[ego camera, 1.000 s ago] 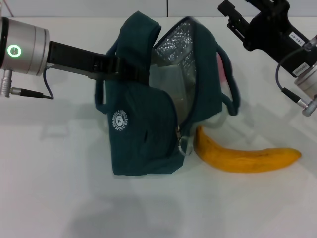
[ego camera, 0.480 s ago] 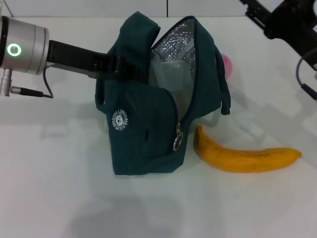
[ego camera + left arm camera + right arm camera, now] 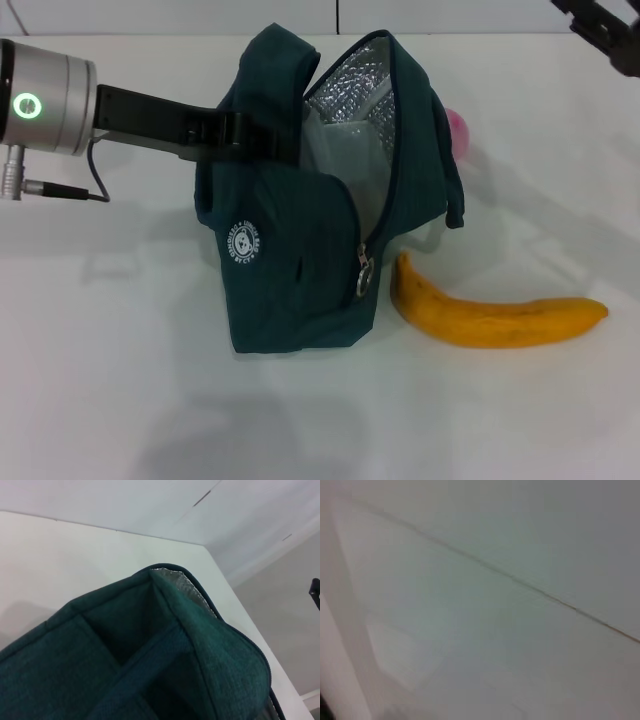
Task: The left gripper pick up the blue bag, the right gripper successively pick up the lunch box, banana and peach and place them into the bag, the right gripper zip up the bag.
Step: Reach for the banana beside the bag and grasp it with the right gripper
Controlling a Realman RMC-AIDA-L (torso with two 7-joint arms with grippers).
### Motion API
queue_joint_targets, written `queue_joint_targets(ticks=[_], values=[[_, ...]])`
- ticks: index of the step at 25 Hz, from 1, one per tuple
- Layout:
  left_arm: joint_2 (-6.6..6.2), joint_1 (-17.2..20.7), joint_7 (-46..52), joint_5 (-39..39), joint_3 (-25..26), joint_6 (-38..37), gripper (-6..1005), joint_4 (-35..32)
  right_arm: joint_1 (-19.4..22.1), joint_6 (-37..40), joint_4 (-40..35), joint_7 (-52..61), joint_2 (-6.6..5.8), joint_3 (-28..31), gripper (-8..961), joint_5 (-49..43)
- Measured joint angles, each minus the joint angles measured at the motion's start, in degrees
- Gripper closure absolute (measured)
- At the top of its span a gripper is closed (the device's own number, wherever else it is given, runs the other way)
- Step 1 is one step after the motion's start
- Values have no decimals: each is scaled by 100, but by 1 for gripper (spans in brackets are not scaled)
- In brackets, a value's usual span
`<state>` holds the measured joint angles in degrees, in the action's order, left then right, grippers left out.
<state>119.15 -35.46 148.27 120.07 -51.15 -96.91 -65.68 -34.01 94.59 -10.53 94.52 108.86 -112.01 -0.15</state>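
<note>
The blue bag (image 3: 300,250) stands open on the white table, its silver lining (image 3: 355,90) showing. My left gripper (image 3: 262,140) reaches in from the left and is shut on the bag's top by a handle. The left wrist view shows the bag's fabric (image 3: 150,655), with the table and wall behind it. The clear lunch box (image 3: 335,165) lies inside the bag. The banana (image 3: 495,315) lies on the table right of the bag. The peach (image 3: 457,128) peeks out behind the bag's right side. My right gripper (image 3: 608,32) is high at the far right corner, mostly out of view, away from everything.
The ring-pull zipper (image 3: 362,280) hangs at the bag's front lower edge, next to the banana's near tip. The white table (image 3: 150,400) stretches in front and to the left. The right wrist view shows only a pale surface.
My right arm has drawn back up and to the right, away from the bag's opening, until it is nearly out of view. The peach still shows behind the bag. The bag's right handle has settled.
</note>
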Motion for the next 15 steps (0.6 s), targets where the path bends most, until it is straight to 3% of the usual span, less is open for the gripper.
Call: queue_joint_targets(ticks=[4,10,15], values=[[26,5,0,-1,0,0,959,2,-132,-49,9,-249,-409,6,68,-614],[32,26,-131,-144,-7,-2,959,3,-460,-163,21,-788,-1031,7,69,-1532],[29,36,-201,-188,-24,-4,959,3,-857,-429,21,-1068,-1479,3,70,-2764]])
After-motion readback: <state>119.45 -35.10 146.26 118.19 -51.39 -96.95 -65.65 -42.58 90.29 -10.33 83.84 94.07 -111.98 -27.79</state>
